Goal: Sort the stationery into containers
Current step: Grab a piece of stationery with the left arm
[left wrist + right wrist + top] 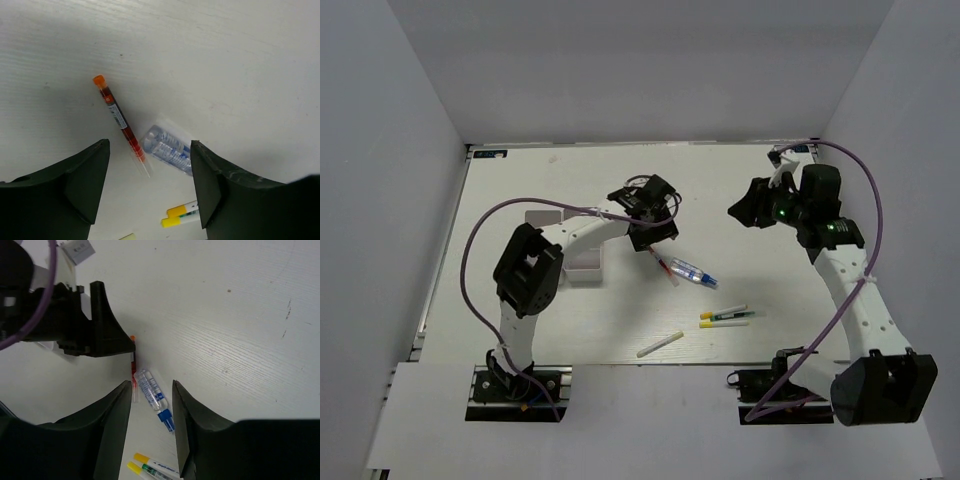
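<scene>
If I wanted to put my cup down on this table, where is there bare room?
The table's far strip, beyond the left gripper, is bare; so is the near patch between the containers and the white stick. The middle is crowded: red pen, clear-blue tube and yellow-capped markers lie close together.

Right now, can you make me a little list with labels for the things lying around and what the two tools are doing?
Left tool: open, empty, near the red pen
Right tool: open, empty, facing the clear-blue tube
Red pen: lying flat, close beside the tube
Clear-blue tube: lying flat
Yellow-capped markers: two, side by side
White stick: lying alone, nearest the arm bases
Containers: white bins by the left arm, insides hidden
</scene>
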Robot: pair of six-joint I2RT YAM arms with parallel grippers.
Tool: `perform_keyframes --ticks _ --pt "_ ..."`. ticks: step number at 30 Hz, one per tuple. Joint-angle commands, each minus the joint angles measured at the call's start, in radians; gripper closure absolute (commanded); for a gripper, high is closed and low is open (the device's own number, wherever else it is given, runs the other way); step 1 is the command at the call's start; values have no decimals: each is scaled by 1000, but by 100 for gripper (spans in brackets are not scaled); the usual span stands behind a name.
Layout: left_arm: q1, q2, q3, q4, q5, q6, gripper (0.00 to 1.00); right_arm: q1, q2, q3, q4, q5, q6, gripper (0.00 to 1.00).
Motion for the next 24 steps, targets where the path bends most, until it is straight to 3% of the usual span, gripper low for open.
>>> perform_keyframes --ticks 1,4,8,13,24 --pt "-22 35 80 -132 -138 -140 26 -28 -76 -20 25 -54 20 56" --pt "-31 103 181 -224 -149 -169 31 -55 -118 -36 31 -69 23 54" --pt "-49 126 192 -237 -168 -181 34 -77 -154 -69 63 -106 36 54" --pt "-49 186 241 -263 -168 -194 46 -121 -159 -86 62 -152 37 54" --pt "-49 270 277 -283 -178 -163 56 -195 -158 -109 66 -246 52 54"
